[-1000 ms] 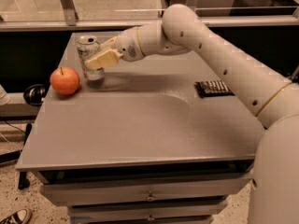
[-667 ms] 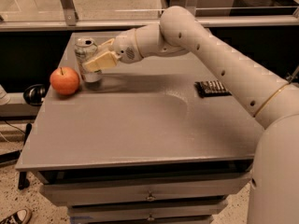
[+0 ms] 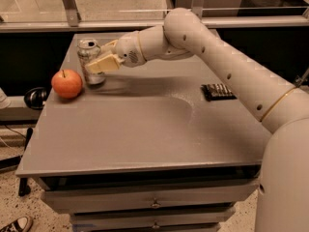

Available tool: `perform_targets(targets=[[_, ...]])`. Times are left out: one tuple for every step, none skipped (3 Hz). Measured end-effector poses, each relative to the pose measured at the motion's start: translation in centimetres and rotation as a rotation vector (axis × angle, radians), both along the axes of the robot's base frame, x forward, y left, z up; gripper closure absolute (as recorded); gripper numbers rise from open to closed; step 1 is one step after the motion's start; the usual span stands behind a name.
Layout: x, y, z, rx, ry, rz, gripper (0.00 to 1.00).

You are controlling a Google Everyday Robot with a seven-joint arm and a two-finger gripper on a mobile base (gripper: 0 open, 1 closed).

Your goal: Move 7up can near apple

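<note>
Camera view, the only one.

- End effector (image 3: 96, 64) at far-left part of the bench (image 3: 145, 134), arm reaching in from the right. One cream finger crosses the front of the 7up can (image 3: 87, 56); the gripper is opening, not clamped on the can.
- Can upright, silver top showing. Base on the bench surface; cannot tell if its weight is down.
- Apple (image 3: 66, 83) sits just beside the can, to its left and slightly nearer the camera. Narrow gap between them, not touching.
- Small dark ribbed object (image 3: 218, 91) lies well apart on the right side, out of play.

Judgement: placement looks essentially reached; the step in hand is letting go.

To do it well:
- Confirm the base is flat on the bench before the hand pulls back.
- Spread the fingers evenly so neither one drags the light can over.
- Pull back up and to the right, away from the apple, which rolls readily if nudged.
- Keep the wrist clear of the can's rim on the way out.
</note>
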State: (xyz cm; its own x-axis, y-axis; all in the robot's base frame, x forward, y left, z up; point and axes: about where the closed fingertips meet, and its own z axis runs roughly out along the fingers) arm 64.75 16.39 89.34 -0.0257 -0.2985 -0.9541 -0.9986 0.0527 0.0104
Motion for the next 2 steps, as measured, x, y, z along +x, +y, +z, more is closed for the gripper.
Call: perform_targets(targets=[[-0.1, 0.05, -0.06, 0.002, 0.0, 0.004, 0.0], [-0.1, -0.09, -0.05, -0.001, -0.001, 0.002, 0.0]])
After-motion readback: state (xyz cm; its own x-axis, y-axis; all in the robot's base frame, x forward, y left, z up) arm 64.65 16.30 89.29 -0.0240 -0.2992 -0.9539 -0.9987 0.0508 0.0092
